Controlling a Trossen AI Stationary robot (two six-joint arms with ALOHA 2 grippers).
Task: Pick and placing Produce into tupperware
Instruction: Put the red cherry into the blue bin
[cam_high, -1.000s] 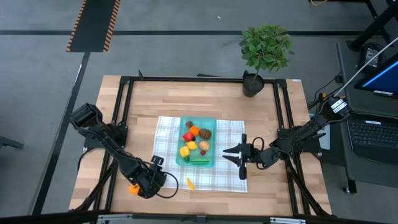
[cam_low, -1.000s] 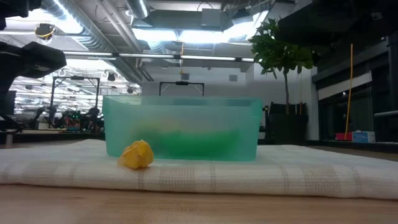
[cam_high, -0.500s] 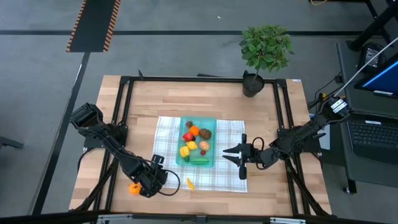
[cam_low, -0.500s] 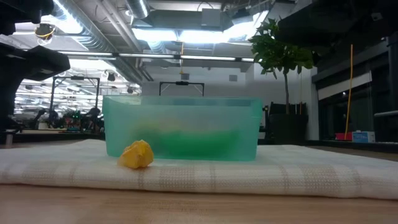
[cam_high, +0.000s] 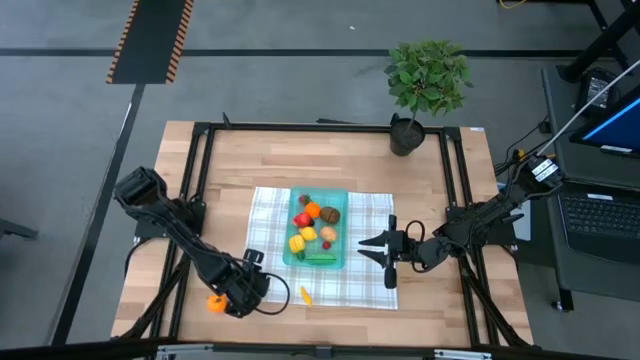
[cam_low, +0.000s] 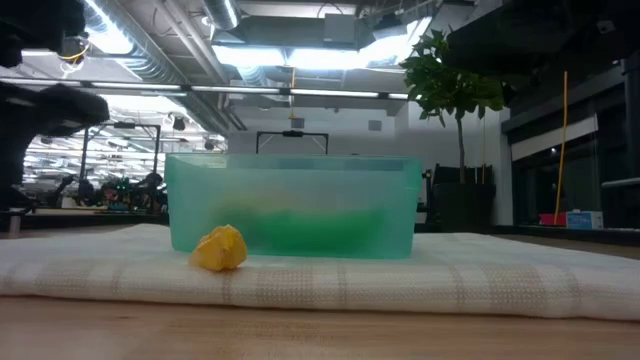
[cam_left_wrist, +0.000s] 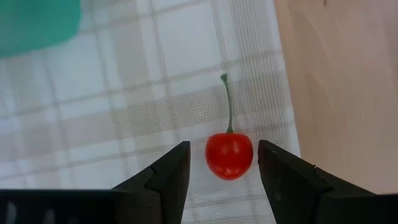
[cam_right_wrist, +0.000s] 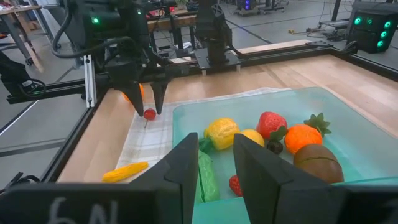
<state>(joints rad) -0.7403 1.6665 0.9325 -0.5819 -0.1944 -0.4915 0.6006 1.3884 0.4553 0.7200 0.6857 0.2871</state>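
From above, the teal tupperware (cam_high: 315, 229) sits on the checked cloth (cam_high: 372, 262) in the middle of the tabletop (cam_high: 230, 160), with produce (cam_high: 312, 226) inside. The left gripper (cam_high: 256, 286) hangs low over the cloth's near left corner; the right gripper (cam_high: 372, 244) waits just beside the tupperware's right side.

At table height, a yellow piece (cam_low: 220, 248) lies on the cloth in front of the tupperware.

The left wrist view shows the fingers (cam_left_wrist: 163, 177) partly open on either side of a red cherry (cam_left_wrist: 229, 154) on the cloth, small gaps on both sides, not touching.

In the right wrist view, its fingers (cam_right_wrist: 183, 163) stand slightly apart, holding nothing.
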